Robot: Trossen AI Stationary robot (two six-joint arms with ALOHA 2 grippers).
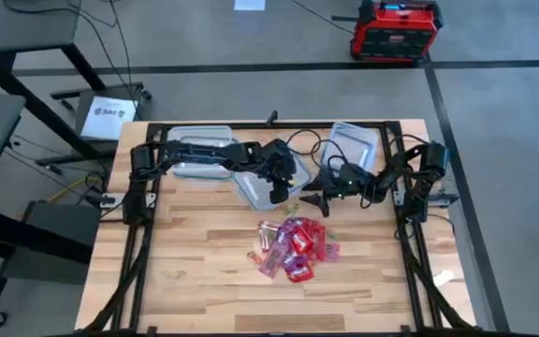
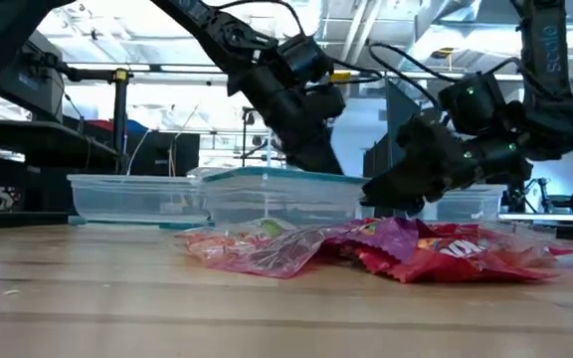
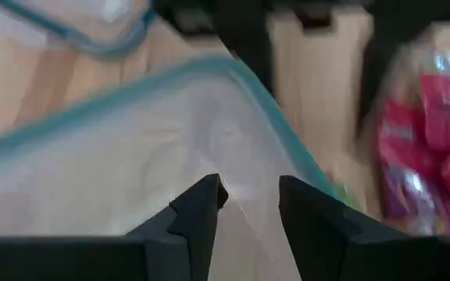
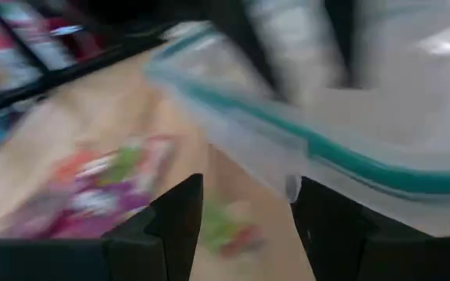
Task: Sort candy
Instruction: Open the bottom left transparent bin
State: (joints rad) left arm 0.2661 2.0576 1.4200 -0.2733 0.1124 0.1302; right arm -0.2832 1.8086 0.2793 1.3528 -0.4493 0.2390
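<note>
1. Wooden slats make up the surface (image 1: 195, 281), which fills the middle of the high view, with grey floor around it and a red case at the upper right.
2. Candy (image 1: 293, 248) lies in a loose heap just below the frame's centre, a few pieces strewn to its left. The heap runs roughly side to side in the frame, and its flat packets point every which way.
3. Three clear tubs sit above the heap: one at upper left (image 1: 199, 154), a middle one (image 1: 255, 187), and one at upper right (image 1: 356, 145). They look set close by to receive sorted pieces.
4. Left end effector (image 3: 248, 199) hangs over the middle tub, fingers parted and nothing between them, probably at a drop-off point.
5. Right end effector (image 4: 248, 207) is low by that tub's corner, fingers apart and empty, over a green piece (image 4: 221, 222) on the wood, seemingly lined up for a pick.
</note>
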